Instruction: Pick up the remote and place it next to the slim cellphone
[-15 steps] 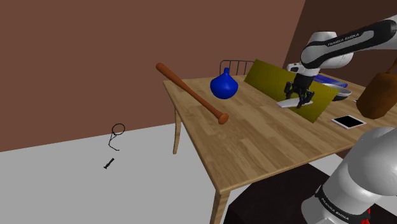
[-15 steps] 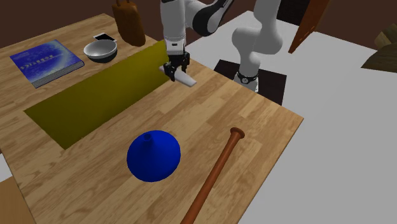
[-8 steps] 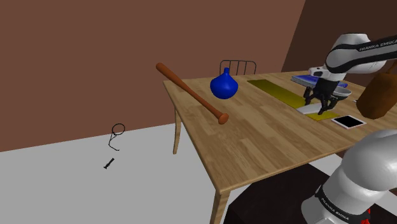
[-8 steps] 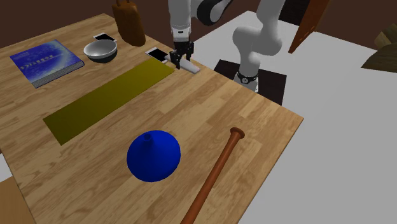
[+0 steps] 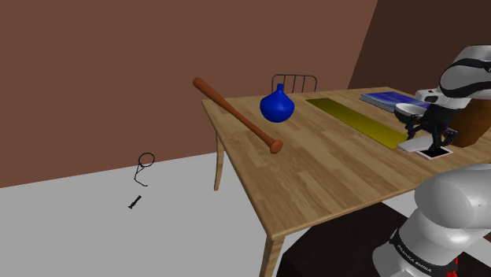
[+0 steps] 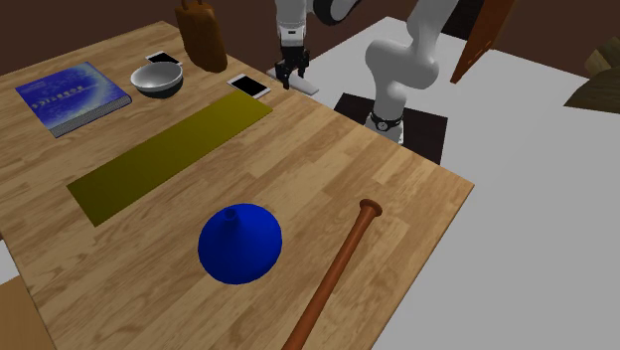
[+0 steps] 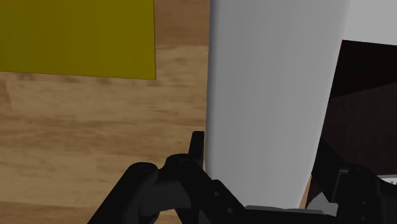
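Pale grey remote (image 7: 273,95), black tool (image 6: 292,80), yellow mat (image 6: 169,149), blue vase (image 6: 239,244)

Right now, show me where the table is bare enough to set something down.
Widest bare wood lies between the yellow mat, the bat and the table edge by the stand. A smaller strip runs between mat and blue vase. Crowded: the corner with bowl, bag, cellphone and the gripper clasping the remote.

The words "FRANKA EMIKA" stand in black on the white arm's base link (image 5: 437,227).
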You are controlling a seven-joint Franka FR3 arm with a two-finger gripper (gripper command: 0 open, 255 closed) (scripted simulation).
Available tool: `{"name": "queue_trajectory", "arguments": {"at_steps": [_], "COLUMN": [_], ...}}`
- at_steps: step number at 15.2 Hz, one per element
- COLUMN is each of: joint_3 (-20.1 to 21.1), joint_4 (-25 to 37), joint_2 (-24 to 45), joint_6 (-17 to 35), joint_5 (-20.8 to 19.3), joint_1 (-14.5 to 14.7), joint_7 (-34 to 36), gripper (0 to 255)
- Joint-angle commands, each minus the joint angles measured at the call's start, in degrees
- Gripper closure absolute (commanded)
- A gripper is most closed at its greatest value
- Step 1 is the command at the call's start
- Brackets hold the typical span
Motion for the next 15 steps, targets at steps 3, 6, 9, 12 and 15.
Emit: {"name": "queue_trajectory", "arguments": {"at_steps": [3, 6, 9, 12, 15], "joint_3": [-2.76, -4.33, -6.01, -7.8, -9.73], "joint_4": [-1.33, -2.86, -4.27, -5.56, -6.72], "joint_2": [-3.45, -2.47, -1.27, 0.17, 1.86], "joint_6": [-1.45, 1.11, 3.8, 6.6, 9.55], "joint_5": [-3.55, -4.73, -5.93, -7.16, -8.39], "joint_1": [-4.62, -4.64, -4.56, -4.35, -4.0], "joint_7": [-4.63, -4.43, -4.21, -3.99, -3.75], "gripper": [255, 255, 255, 255, 255]}}
